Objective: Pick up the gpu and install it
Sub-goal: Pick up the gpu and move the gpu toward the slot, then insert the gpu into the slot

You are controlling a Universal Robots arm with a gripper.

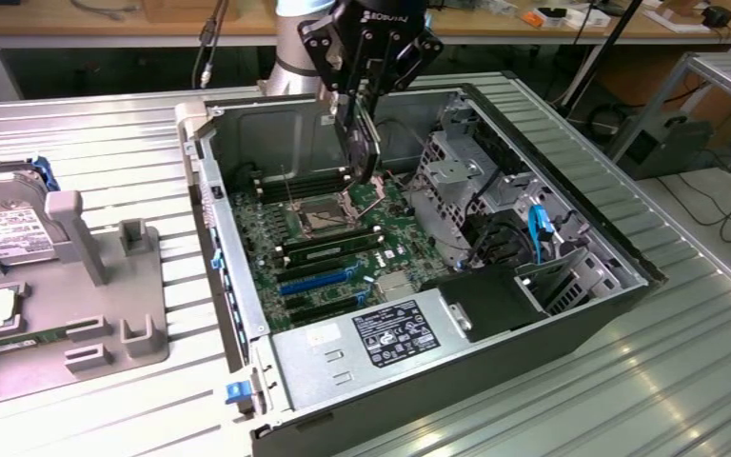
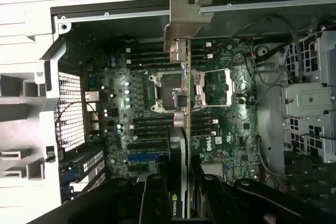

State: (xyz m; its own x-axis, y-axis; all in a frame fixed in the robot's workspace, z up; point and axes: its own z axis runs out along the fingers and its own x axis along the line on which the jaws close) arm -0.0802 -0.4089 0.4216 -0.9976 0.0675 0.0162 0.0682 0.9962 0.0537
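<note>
Slatted metal table (image 1: 111, 143) carrying an open computer case (image 1: 582, 314) that lies on its side with the side panel off, interior facing up. Beside the case, toward the exterior view's left, a grey moulded tray (image 1: 111, 314) rests on the table. Inside the case, the green motherboard (image 1: 340, 243) covers the floor. A silver power supply (image 1: 365, 338) with a black label sits at the near end of the case, and a grey metal drive cage (image 1: 461, 176) stands along the wall on the exterior view's right.

The black gripper (image 1: 363, 90) hangs over the far half of the case, its fingers (image 2: 153, 195) closed on the graphics card (image 1: 365, 152). The card is held on edge, slightly tilted, within the case walls and above the motherboard. From the wrist view the card (image 2: 179, 150) runs edge-on across the open processor socket (image 2: 178, 93), and it is not seated in any slot. Whether its lower end touches the board cannot be told.

A hard drive (image 1: 8, 233) with a white label lies on the tray. The blue expansion slot (image 1: 315, 281) lies between socket and power supply, apart from the card. The card's silver bracket (image 2: 185, 19) points toward the far wall of the case
</note>
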